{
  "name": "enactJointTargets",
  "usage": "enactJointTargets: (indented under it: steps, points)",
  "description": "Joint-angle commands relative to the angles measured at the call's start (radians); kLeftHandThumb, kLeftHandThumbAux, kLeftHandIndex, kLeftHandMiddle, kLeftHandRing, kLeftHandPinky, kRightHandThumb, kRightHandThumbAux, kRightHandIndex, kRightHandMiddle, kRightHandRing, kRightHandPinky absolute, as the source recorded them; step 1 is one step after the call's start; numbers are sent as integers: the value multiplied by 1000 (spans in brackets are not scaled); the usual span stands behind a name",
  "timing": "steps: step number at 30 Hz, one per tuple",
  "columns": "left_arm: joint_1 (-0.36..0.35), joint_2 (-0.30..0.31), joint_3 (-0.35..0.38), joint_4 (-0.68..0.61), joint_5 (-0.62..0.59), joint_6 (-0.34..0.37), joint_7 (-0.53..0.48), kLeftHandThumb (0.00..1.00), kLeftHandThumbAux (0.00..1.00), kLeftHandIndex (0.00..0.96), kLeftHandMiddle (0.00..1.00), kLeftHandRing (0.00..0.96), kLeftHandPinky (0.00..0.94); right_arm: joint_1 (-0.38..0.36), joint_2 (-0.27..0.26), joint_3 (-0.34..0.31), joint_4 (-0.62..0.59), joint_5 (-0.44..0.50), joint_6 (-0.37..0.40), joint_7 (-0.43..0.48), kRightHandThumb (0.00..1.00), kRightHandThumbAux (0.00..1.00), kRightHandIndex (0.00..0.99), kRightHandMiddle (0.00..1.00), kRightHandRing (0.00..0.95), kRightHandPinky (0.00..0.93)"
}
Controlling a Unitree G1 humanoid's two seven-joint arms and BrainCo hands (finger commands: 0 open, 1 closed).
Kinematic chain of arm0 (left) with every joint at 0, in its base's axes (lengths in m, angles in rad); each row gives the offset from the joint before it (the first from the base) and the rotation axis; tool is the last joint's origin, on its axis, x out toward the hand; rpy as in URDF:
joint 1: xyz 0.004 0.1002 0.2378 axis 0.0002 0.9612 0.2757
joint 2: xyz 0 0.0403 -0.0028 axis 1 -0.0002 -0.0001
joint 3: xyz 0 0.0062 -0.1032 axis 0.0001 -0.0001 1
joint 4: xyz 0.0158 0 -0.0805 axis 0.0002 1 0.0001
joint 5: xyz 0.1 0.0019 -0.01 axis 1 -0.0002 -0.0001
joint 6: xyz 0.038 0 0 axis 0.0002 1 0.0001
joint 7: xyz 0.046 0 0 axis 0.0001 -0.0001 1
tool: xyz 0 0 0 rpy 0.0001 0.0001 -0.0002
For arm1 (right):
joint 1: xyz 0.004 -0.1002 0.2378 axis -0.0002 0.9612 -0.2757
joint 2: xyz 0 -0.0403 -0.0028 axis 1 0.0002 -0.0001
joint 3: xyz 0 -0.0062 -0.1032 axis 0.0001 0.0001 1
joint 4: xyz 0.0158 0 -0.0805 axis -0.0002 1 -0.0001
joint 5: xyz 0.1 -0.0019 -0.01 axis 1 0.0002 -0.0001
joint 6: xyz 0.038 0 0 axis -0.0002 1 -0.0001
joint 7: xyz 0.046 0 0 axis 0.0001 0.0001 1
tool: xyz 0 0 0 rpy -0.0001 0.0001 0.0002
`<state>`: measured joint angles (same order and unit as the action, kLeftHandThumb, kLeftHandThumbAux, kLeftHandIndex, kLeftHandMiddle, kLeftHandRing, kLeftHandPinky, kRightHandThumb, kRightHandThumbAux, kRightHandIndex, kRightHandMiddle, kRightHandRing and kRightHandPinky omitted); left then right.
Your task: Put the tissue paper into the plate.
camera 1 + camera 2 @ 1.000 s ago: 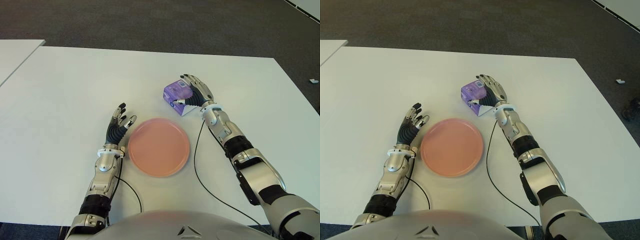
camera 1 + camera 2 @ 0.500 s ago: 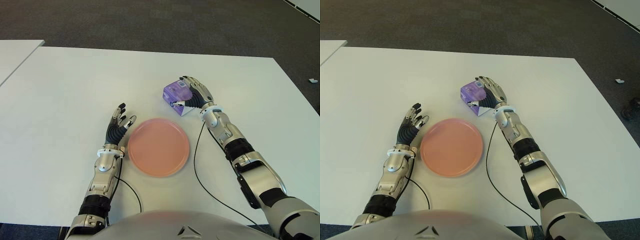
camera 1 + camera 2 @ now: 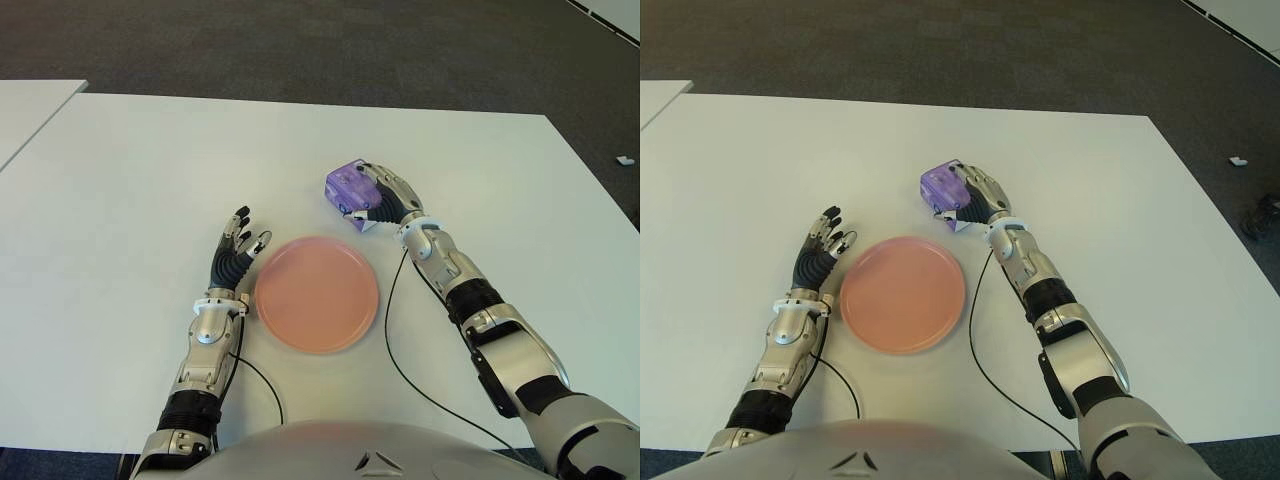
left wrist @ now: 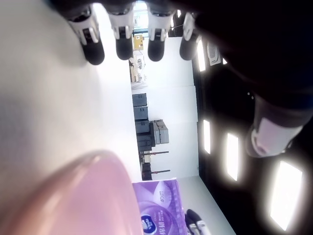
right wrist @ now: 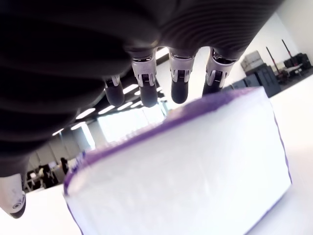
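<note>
My right hand (image 3: 385, 200) holds its fingers open at the purple tissue pack (image 3: 349, 186), still on the desk (image 3: 150, 170), pink plate (image 3: 317, 293) empty beside my open left hand (image 3: 238, 252).

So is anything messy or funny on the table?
Nothing is spilled or broken. The only odd bit is the purple tissue paper pack: it sits askew, flat on the table by the open right robot hand, beyond the round pink plate, which holds nothing. The left robot hand shows open on the plate's left.
</note>
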<state>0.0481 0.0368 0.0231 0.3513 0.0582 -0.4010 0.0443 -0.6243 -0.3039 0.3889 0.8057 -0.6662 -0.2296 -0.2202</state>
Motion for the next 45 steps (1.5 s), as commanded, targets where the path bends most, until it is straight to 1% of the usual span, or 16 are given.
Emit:
enactJointTargets:
  steps: [1,3,10,13,23,32,38,45]
  points:
    - [33,-10,2,37,5,24,15,0,520,2,0,0,0,-39,21,24,86,-10,-18,-22,76,533,0,29,0,0]
    - [33,-11,3,37,5,22,16,0,522,2,0,0,0,-48,24,30,108,-10,-23,-31,78,536,0,33,0,0]
    - [40,-14,2,34,9,12,25,0,525,5,0,0,0,-103,46,55,247,-13,-26,-63,84,548,0,39,0,0]
    - [42,-12,-1,35,15,4,31,0,520,1,0,0,0,-131,56,67,314,-18,-16,-76,85,555,0,42,1,0]
    - [48,-8,-7,32,19,4,33,0,515,0,0,0,0,-163,74,91,444,-23,19,-123,76,541,0,47,10,0]
    - [55,-7,-7,31,26,-4,35,0,507,0,0,0,0,-167,79,92,485,-10,27,-127,72,534,0,48,12,0]
    - [57,-8,-3,34,17,-11,30,0,510,0,0,0,0,-155,89,84,509,4,47,-123,74,530,0,46,7,0]
    - [53,-9,-1,35,21,-15,38,0,509,0,0,0,0,-136,98,102,517,-8,54,-142,64,537,0,46,11,0]
